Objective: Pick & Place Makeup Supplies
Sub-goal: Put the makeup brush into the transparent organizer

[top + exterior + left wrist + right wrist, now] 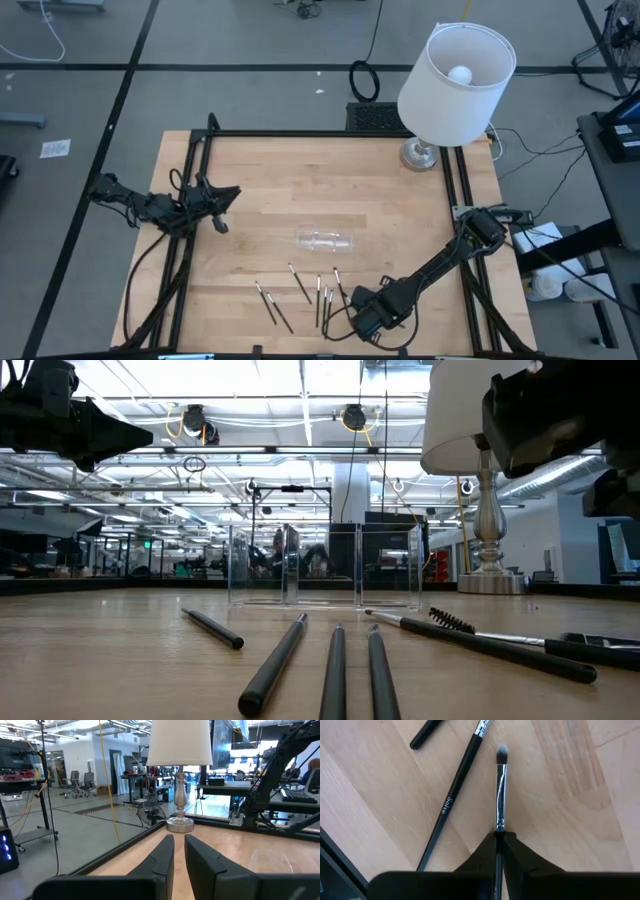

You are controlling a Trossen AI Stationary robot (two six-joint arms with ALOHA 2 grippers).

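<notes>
1. A small makeup brush [500, 785] is pinched by its handle in the closed right hand [362, 318], low at the counter's [400, 215] near edge.
2. The other makeup supplies [300, 285] lie loose on the wood beside it; the clear tray [325, 241] appears empty, so nearly all placing is judged outstanding.
3. The left hand [222, 205] is held narrowly parted and empty at the left frame rail.
4. Bare wood is left between brushes and tray; the lamp [455, 85] stands well apart.

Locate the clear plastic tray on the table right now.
In the high view the clear plastic tray sits near the table's centre, just beyond the row of makeup brushes, between the lamp at the far right corner and the near edge.
</notes>
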